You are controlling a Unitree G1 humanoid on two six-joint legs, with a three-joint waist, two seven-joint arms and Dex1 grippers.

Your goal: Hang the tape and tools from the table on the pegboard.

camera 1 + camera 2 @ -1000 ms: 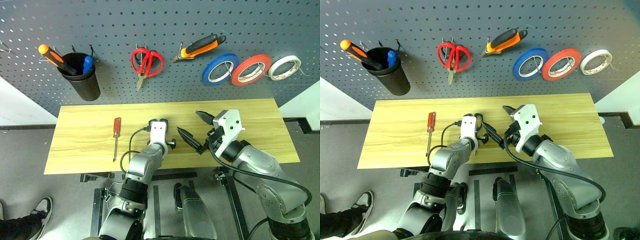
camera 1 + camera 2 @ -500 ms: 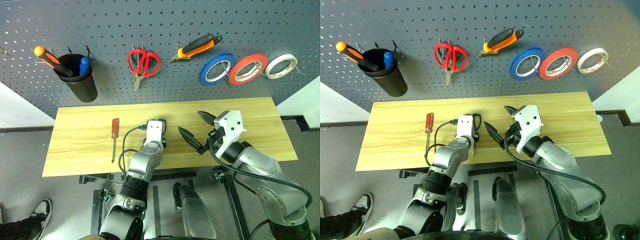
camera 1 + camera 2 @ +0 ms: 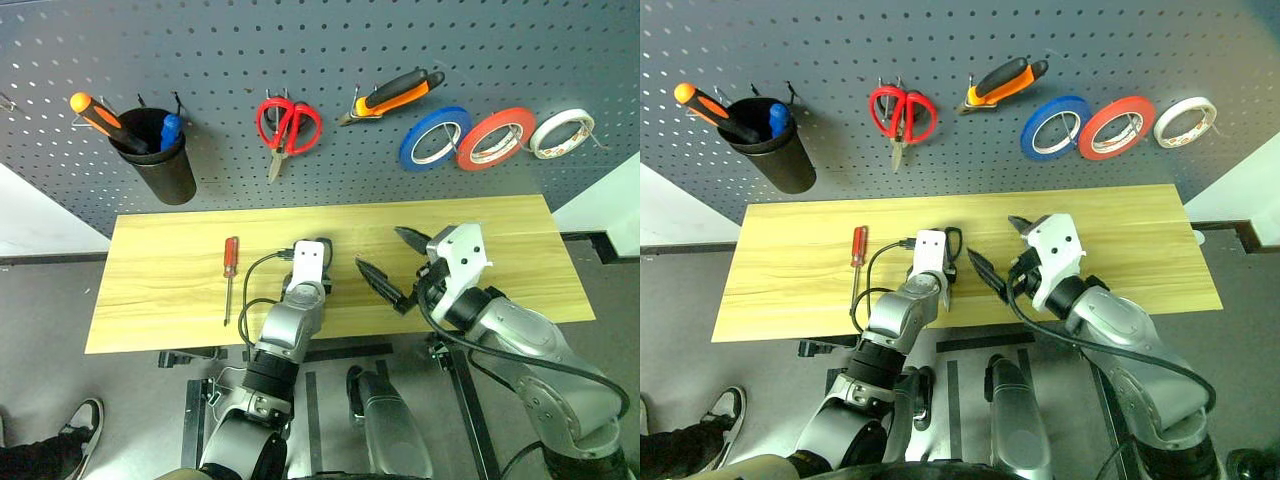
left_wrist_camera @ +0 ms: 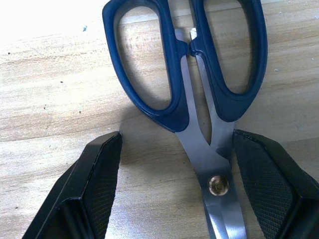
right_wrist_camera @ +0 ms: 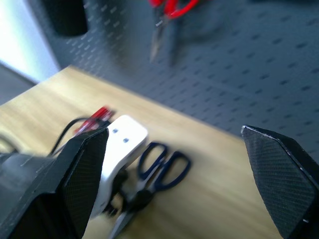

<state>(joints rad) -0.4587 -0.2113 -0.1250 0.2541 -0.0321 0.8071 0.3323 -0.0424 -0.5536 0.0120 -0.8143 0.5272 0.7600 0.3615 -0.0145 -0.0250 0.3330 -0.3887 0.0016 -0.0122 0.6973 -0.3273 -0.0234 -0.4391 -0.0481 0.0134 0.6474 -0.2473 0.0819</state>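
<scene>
**Operator:** State the position of the blue-handled scissors [image 4: 199, 99].

**Technician:** They lie flat on the table [image 3: 170, 250], near its middle. The left gripper [image 4: 174, 194] is lowered over them. Its two black fingers [image 4: 94, 189] straddle the blades at the pivot screw, one finger clear of the steel, the other just beside the blade. The claw is spread and has not clamped anything.

**Operator:** State the right gripper [image 3: 388, 265] condition.

**Technician:** It is raised above the table to the right of the left gripper, fingers spread wide, holding nothing.

**Operator:** Locate the remaining task items.

**Technician:** The red-handled screwdriver [image 3: 231, 270] lies on the table, left of the left gripper and well apart from it. The red tape roll [image 3: 497, 139] hangs on the pegboard [image 3: 330, 40], between a blue ring [image 3: 437, 138] and a white ring [image 3: 565, 133]. The orange-and-black pliers [image 3: 400, 93] hang on the pegboard, left of the blue ring.

**Operator:** List other items on the board.

**Technician:** Red-handled scissors [image 3: 289, 126] hang left of the pliers. A black cup [image 3: 160, 155] holds an orange-handled screwdriver [image 3: 98, 118].
</scene>
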